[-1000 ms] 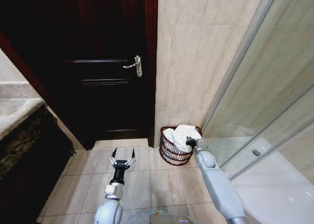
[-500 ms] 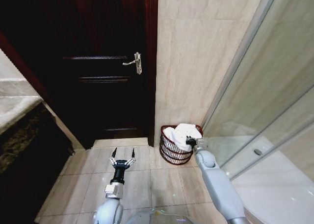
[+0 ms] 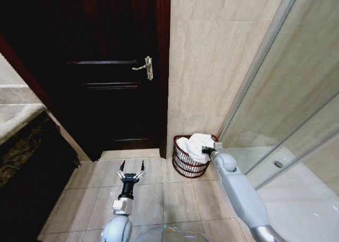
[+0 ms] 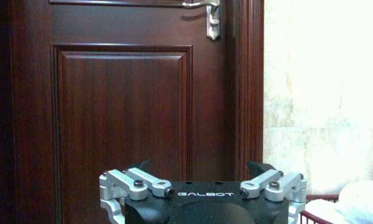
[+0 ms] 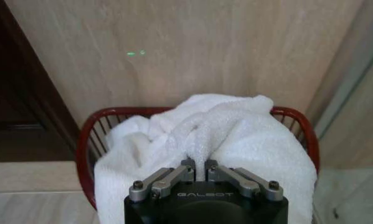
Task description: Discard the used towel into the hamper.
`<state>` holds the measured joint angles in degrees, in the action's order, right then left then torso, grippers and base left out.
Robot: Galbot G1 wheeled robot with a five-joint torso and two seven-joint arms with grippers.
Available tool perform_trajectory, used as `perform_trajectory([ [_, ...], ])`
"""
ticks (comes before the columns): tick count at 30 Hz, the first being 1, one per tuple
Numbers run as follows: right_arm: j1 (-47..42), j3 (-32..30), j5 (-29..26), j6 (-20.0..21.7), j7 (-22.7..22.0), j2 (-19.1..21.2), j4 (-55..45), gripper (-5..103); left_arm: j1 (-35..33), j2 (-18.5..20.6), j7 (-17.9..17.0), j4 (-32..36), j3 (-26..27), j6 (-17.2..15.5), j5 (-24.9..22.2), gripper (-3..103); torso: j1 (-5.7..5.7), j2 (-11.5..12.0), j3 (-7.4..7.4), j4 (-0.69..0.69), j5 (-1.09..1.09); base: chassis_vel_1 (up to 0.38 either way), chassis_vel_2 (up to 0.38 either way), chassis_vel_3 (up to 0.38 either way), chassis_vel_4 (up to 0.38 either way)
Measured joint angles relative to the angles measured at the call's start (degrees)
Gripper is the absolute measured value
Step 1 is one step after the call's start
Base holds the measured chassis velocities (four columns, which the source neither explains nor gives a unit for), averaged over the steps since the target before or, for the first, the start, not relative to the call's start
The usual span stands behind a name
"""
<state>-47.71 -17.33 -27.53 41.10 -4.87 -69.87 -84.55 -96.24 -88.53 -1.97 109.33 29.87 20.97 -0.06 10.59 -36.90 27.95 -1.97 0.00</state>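
Right tool [image 5: 199, 169] pinching towel [image 5: 217, 135] over hamper [image 5: 87, 140] (arm outstretched), left tool [image 3: 131, 174] spread

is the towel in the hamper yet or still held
Both: the white towel is bunched over the hamper, heaped above its rim, with the right gripper shut on a fold.

Fluffy white terry towel [image 5: 230, 135] — glossy red wire hamper [image 5: 87, 140]; door [image 4: 124, 107] seemingly polished dark wood — matt beige wall tiles [image 3: 212, 56].
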Motion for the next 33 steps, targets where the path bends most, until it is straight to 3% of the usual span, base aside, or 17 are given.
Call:
perform_trajectory([
  [7,4.93,3.44,-2.94,1.22,-1.47,0.99,3.14,7,0.16,0.00,-0.02,-0.65,0.64,0.11,-1.11,100,0.06,-0.14,0.08,-0.01,-0.01,0.000,0.000,0.000,0.000],
  [33,6.09,4.29,-2.84,0.91,-0.14,1.27,5.70,7,2.69,0.43,0.02,-2.38,0.20,-0.75,-1.37,100,0.14,-0.34,0.19,-0.01,0.00,-0.010,0.009,0.006,-0.008],
])
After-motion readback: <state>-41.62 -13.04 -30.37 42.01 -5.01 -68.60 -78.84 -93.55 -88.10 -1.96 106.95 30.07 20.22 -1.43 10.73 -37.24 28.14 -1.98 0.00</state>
